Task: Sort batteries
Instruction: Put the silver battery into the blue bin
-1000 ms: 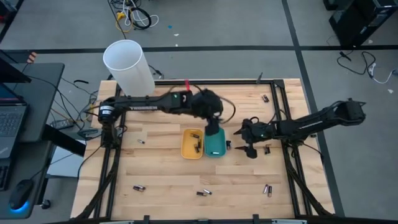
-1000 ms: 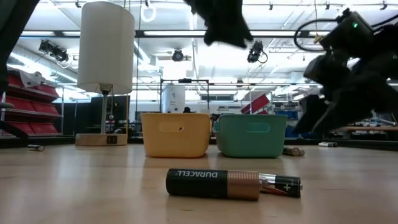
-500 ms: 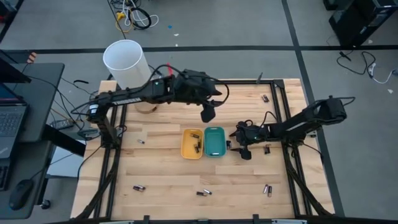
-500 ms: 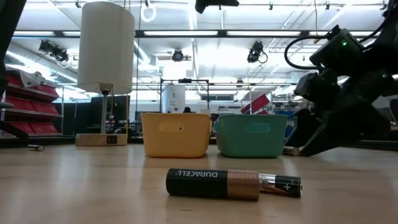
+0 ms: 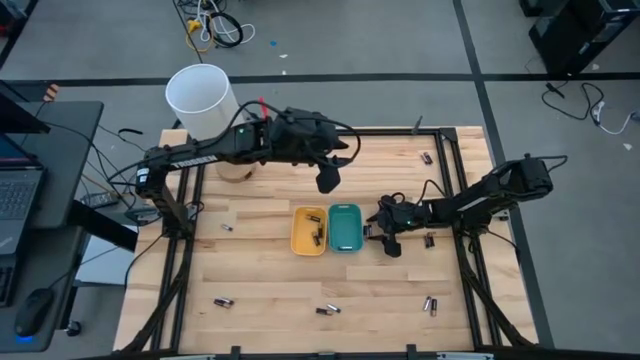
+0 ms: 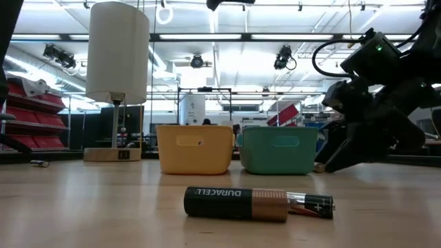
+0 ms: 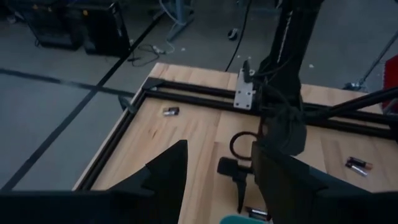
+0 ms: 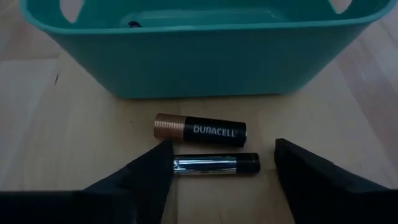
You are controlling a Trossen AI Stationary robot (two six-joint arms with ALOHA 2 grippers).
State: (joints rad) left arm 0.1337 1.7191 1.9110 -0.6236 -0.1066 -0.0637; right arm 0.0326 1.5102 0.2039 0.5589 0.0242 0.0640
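Note:
Two batteries lie on the table just right of the teal tray (image 8: 205,56): a black-and-copper one (image 8: 200,130) and a slimmer silvery-and-black one (image 8: 216,164). My right gripper (image 8: 222,157) is open, low over the table (image 5: 387,241), with one finger off each end of the slimmer battery. My left gripper (image 5: 325,181) is open and raised above the table, on the far side of the trays. The yellow tray (image 5: 308,230) holds several batteries. Other batteries (image 5: 222,301) lie scattered over the table.
A white lamp (image 5: 205,100) stands at the table's far left. Loose batteries lie near the far right corner (image 5: 425,157), right of my right gripper (image 5: 430,240), and along the near side (image 5: 328,310) (image 5: 432,305). A black frame (image 5: 455,190) runs around the table's edge.
My left gripper has risen from just over the teal tray and drawn back toward the far edge. My right gripper has come down and moved a little left, toward the batteries beside the teal tray.

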